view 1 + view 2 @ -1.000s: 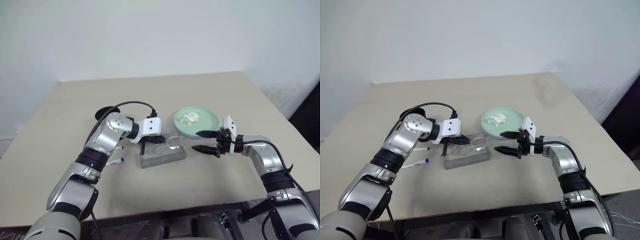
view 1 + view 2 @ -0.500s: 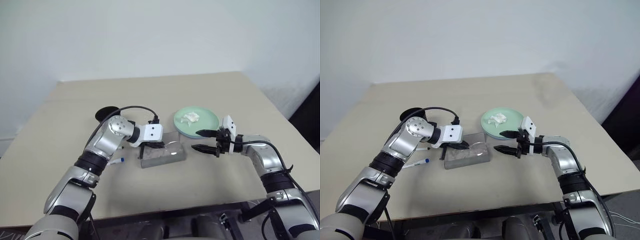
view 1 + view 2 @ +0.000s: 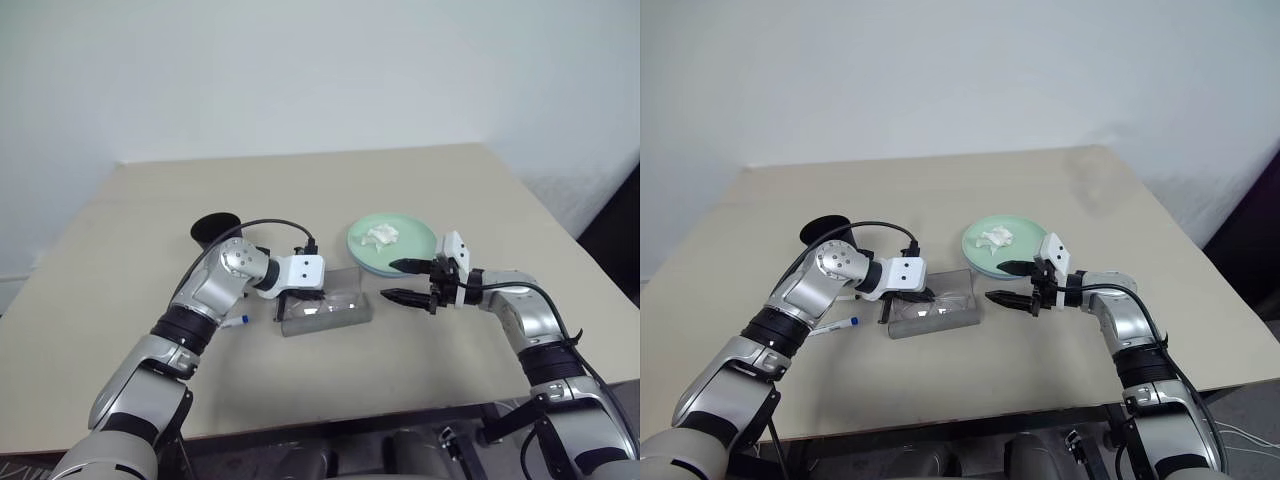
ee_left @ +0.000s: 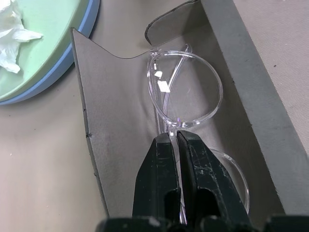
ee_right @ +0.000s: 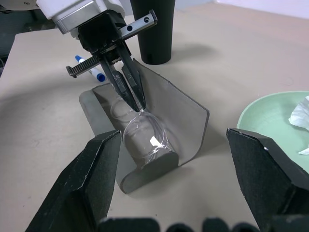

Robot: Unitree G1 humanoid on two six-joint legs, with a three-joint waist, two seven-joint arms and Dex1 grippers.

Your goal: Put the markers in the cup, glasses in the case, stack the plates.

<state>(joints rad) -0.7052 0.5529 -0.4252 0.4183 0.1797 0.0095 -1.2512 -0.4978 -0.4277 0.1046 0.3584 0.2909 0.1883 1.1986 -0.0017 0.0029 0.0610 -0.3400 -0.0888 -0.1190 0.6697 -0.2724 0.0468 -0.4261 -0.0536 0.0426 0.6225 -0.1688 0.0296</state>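
Claws (image 3: 300, 298) over beige table (image 3: 420, 180)

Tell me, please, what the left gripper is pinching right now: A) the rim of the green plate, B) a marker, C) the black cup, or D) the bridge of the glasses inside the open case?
D: the left gripper is shut on the bridge of the clear glasses, which sit inside the open grey case, while the right gripper waits open beside the case.
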